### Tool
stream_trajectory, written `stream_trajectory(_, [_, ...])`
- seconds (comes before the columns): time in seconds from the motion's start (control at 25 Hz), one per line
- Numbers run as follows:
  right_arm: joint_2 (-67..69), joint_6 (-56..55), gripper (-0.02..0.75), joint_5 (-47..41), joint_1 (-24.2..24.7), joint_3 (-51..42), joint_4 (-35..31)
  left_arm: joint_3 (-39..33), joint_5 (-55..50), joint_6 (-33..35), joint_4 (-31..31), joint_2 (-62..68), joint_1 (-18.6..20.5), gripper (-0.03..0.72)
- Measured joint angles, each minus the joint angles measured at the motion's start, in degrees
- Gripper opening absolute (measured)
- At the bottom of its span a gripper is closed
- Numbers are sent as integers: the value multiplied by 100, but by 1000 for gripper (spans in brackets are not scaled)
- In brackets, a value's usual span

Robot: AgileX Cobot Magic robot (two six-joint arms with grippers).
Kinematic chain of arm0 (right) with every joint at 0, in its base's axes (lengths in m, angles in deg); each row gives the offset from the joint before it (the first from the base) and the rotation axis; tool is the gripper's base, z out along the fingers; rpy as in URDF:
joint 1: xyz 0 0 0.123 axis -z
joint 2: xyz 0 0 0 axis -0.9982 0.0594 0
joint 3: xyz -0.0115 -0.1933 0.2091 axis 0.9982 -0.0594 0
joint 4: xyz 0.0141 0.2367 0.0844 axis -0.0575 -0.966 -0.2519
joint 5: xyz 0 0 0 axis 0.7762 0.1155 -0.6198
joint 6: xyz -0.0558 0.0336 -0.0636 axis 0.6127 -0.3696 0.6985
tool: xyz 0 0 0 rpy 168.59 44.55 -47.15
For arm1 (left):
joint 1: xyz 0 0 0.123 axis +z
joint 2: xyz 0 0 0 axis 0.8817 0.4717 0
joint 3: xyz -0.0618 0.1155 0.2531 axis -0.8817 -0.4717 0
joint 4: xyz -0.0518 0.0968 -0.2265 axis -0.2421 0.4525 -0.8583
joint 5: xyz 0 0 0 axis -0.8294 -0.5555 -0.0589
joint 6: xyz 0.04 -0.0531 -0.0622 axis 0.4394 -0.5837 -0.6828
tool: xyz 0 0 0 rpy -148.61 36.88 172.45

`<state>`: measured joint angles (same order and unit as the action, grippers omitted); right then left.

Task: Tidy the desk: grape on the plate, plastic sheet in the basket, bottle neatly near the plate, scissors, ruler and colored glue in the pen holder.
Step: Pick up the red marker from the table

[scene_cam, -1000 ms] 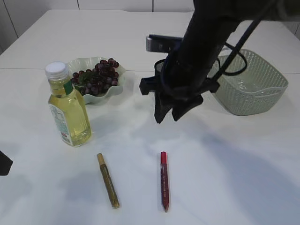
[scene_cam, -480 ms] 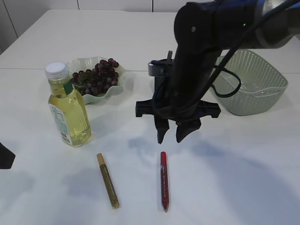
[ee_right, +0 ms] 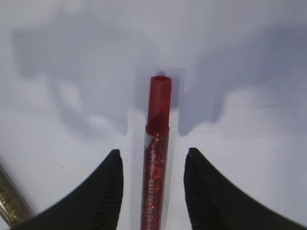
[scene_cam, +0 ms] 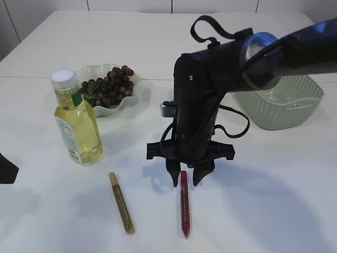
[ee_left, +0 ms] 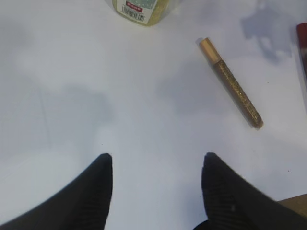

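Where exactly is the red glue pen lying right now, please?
In the exterior view the red glue pen lies front-centre on the table, right of the gold glue pen, its top between the right gripper's open jaws.

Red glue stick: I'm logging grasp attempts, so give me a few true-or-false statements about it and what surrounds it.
1. The right claw straddles the red glue stick, open, one finger on each side. True.
2. The red glue stick is lifted off the table. False: it lies flat on it.
3. The gold glue stick lies left of the red one in the exterior view. True.
4. The grapes sit in the basket. False: they are on the plate.
5. The left claw grips the bottle. False: it is open over bare table.
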<state>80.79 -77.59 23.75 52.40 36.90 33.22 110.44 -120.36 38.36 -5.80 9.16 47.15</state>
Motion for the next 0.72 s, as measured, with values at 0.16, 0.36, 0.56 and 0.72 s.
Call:
stream_trajectory(0.16, [203, 0, 345, 38, 0, 0, -54, 0, 0, 0, 0, 0, 0, 435])
stream_trajectory(0.36, [331, 0, 345, 86, 0, 0, -93, 0, 0, 0, 0, 0, 0, 435])
stream_trajectory(0.56, [449, -13, 345, 118, 0, 0, -129, 0, 0, 0, 0, 0, 0, 435])
stream_trajectory(0.72, [449, -13, 340, 140, 0, 0, -142, 0, 0, 0, 0, 0, 0, 435])
